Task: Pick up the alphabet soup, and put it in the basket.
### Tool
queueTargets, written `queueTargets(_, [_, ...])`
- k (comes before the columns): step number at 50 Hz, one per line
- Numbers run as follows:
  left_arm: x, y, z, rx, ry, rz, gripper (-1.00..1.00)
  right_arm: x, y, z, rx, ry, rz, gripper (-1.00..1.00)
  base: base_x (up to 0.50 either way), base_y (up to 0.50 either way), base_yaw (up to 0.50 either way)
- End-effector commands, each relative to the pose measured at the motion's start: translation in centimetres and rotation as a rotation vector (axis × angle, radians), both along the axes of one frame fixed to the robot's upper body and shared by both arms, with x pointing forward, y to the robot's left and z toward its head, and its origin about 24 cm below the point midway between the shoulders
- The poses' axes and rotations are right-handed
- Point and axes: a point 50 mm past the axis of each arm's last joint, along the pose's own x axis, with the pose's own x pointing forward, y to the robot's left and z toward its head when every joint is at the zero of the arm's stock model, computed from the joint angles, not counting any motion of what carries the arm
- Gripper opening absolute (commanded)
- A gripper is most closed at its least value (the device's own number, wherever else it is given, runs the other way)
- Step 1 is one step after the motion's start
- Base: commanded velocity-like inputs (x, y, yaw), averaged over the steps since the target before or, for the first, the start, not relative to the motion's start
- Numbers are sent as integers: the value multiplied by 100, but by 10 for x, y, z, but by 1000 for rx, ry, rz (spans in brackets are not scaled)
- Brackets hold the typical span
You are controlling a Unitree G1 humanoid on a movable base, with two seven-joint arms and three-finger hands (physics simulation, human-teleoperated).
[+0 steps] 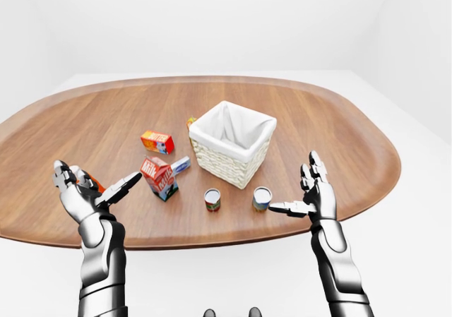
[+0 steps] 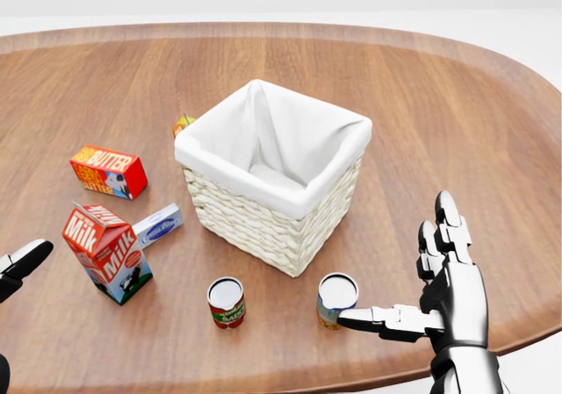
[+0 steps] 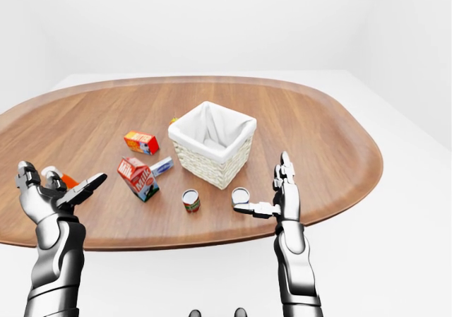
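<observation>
The alphabet soup (image 2: 337, 299), a small can with a blue and yellow label, stands upright on the table just below the basket's lower right corner in the head view. The wicker basket (image 2: 255, 223) with a white cloth lining stands at mid-table and shows nothing inside. My right hand (image 2: 399, 271) is open to the right of the can, fingers pointing up, and its thumb tip reaches the can's lower right side. My left hand (image 1: 99, 177) is open and empty at the left, away from the can.
A red-labelled can (image 2: 226, 302) stands left of the soup. A milk carton (image 2: 107, 254), a blue box (image 2: 159, 225) and a butter box (image 2: 109, 171) lie left of the basket. A small orange box (image 2: 183, 124) peeks from behind it. The wooden table (image 2: 439, 104) has a rounded edge.
</observation>
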Motion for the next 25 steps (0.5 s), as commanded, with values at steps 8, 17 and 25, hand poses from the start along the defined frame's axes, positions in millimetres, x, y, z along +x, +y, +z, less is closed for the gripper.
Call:
queueTargets(8, [-1, 0, 1, 3, -2, -2, 100, 1, 0, 0, 4, -1, 5, 100, 8, 0, 0])
queueTargets(17, [1, 0, -1, -1, 6, -3, 100, 1, 0, 0, 12, -4, 7, 100, 8, 0, 0])
queueTargets(25, [0, -1, -2, -1, 7, -4, 100, 1, 0, -1, 14, -6, 8, 100, 8, 0, 0])
